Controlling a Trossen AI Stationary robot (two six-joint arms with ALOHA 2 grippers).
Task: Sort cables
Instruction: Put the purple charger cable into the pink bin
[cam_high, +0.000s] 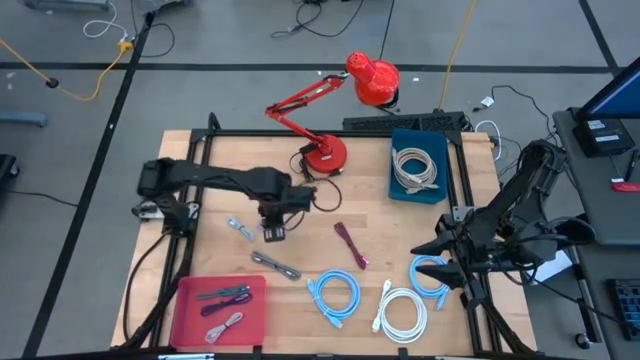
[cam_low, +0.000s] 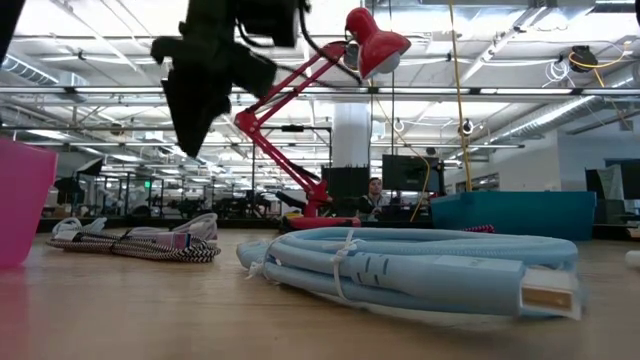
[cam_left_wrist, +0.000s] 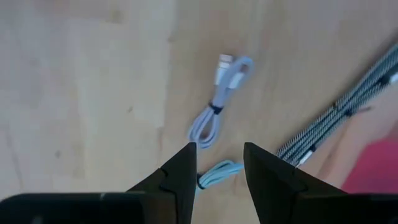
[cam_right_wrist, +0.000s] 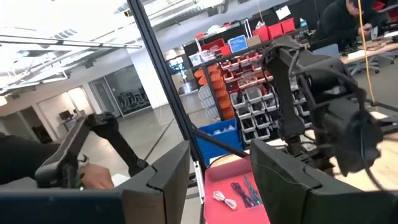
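My left gripper (cam_high: 272, 234) hangs open above the table's middle, clear of the wood in the low view (cam_low: 198, 125). Below its fingers (cam_left_wrist: 221, 155) lie a short lilac cable (cam_left_wrist: 214, 115) and a teal one (cam_left_wrist: 219, 174), flat on the wood. A grey braided cable (cam_high: 275, 265) and a maroon one (cam_high: 350, 243) lie nearby. Two light-blue coils (cam_high: 333, 297) (cam_high: 430, 272) and a white coil (cam_high: 403, 313) rest near the near edge. A beige coil (cam_high: 415, 168) lies in the blue bin (cam_high: 397, 185). My right gripper (cam_high: 432, 258) waits open (cam_right_wrist: 221, 180) at the right.
A pink tray (cam_high: 195, 300) at the near left corner holds several short cables. A red desk lamp (cam_high: 325, 152) stands at the far middle, its head (cam_high: 372, 80) past the far edge. A black frame rims the table. Bare wood lies left of the lilac cable.
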